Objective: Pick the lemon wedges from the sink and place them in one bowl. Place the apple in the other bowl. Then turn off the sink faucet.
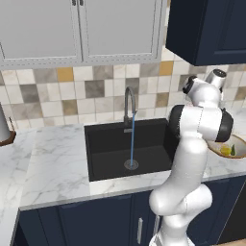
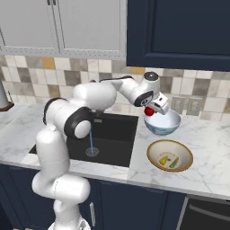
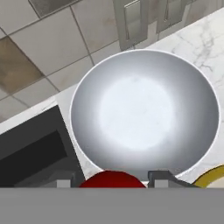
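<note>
**Operator:** Report the state of the claw.

**Arm:** My gripper (image 2: 149, 111) is clamped on the apple (image 2: 149, 111). In the hand view the red fruit (image 3: 112, 179) sits between my two finger tips, one at each side of it. The jaws stand partly apart, at the width of the apple.

**Operator:** Location of the gripper relative to the bowls?

**Arm:** I hold the apple above the near left rim of the pale blue bowl (image 2: 162, 123), clear of its inside. The hand view looks straight down into that bowl (image 3: 144, 111); nothing lies in it. It stands on the marble counter (image 2: 202, 148), to the right of the sink (image 2: 114, 134), close to the tiled wall.

**Operator:** Location of the lemon wedges?

**Arm:** Both lie in the tan-rimmed bowl (image 2: 170, 155), which stands on the counter in front of the blue bowl. The bright yellow wedge (image 2: 163, 160) is on the left, the olive wedge (image 2: 174, 163) on the right, near each other. The left base view shows the same bowl (image 1: 239, 152) partly behind my arm.

**Operator:** Faucet status?

**Arm:** The faucet (image 1: 129, 106) is running. A thin blue stream (image 1: 132, 139) falls from the spout to the round drain (image 1: 131, 165) in the black basin.
</note>
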Available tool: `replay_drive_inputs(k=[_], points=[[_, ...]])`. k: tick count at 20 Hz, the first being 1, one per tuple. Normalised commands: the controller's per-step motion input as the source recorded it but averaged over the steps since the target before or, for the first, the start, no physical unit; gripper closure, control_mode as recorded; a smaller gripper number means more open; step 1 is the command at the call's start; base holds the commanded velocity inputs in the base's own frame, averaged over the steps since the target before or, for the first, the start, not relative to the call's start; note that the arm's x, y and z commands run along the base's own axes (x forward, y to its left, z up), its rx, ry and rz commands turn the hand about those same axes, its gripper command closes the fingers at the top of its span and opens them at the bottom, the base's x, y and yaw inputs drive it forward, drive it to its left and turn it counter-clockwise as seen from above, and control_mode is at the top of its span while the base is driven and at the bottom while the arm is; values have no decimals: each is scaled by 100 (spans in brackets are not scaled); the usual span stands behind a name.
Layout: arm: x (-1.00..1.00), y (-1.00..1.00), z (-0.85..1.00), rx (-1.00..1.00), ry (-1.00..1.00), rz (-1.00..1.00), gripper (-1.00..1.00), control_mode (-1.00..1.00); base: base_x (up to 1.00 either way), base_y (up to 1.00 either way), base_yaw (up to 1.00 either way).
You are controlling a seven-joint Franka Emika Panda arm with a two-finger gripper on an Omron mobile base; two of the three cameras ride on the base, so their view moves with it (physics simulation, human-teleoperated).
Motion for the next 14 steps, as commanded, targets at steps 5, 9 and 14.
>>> replay_drive_inputs(k=[5,9,14], points=[[64,-46,-61,0,-7,1,100,-100,0,0,0],[41,-24,-46,0,0,1,-100,-100,0,0,0],[22,0,67,0,4,0,-100,-100,0,0,0]])
